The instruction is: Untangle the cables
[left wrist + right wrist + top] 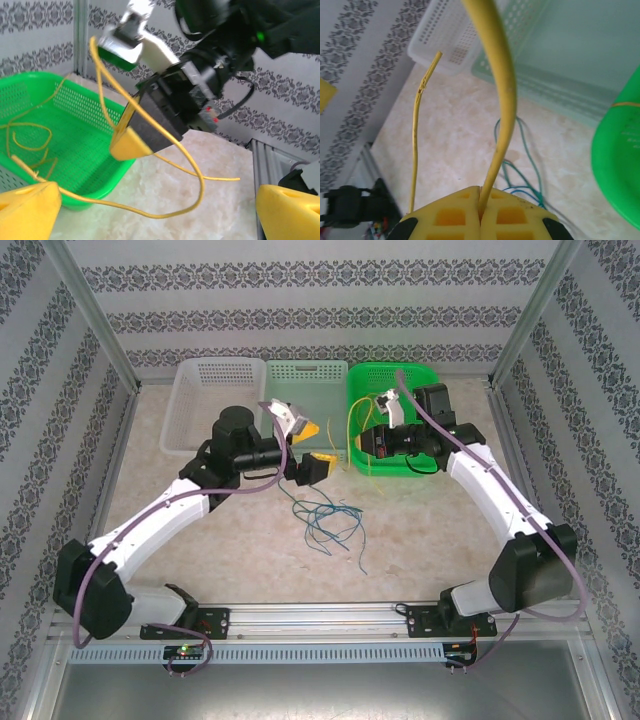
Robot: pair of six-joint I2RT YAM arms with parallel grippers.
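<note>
**Draw the yellow cable clear with a steady pinch**

Nearest in the top view, the blue and green cables (pixel 325 512) lie in a loose knot on the table (pixel 240 535). They sit at about 6 o'clock from the two claws, apart from the baskets.

The right claw (pixel 480 202) is pressed together on the yellow cable (pixel 506 85). In its wrist view the cable rises from between the pads toward 12 o'clock, and a frayed free end stands at 11 o'clock. The left claw (pixel 160 207) is spread wide and holds nothing. In its wrist view a slack loop of the yellow cable sags between its fingers and passes close to the left one. I cannot tell whether it touches.

The step looks to be drawing the yellow cable clear of the others and over to the green basket (pixel 385 366), where part of it already curls on the mesh floor. To do it well:

- Hold the pinch firm and move slowly.
- Lift high enough that the hanging loop does not sweep into the knot below.
- The left claw could close on the sagging loop to steady it.

The cable is springy and may snag on the basket's near rim or its mesh.

The claws are just beside each other, so there is little room between them. Open table lies toward 6 and 9 o'clock. Farther off at 12 o'clock, the white basket (pixel 215 380), pale basket (pixel 305 380) and green basket stand in a row against the wall. The posts (pixel 95 315) close in at 10 and 2 o'clock.
</note>
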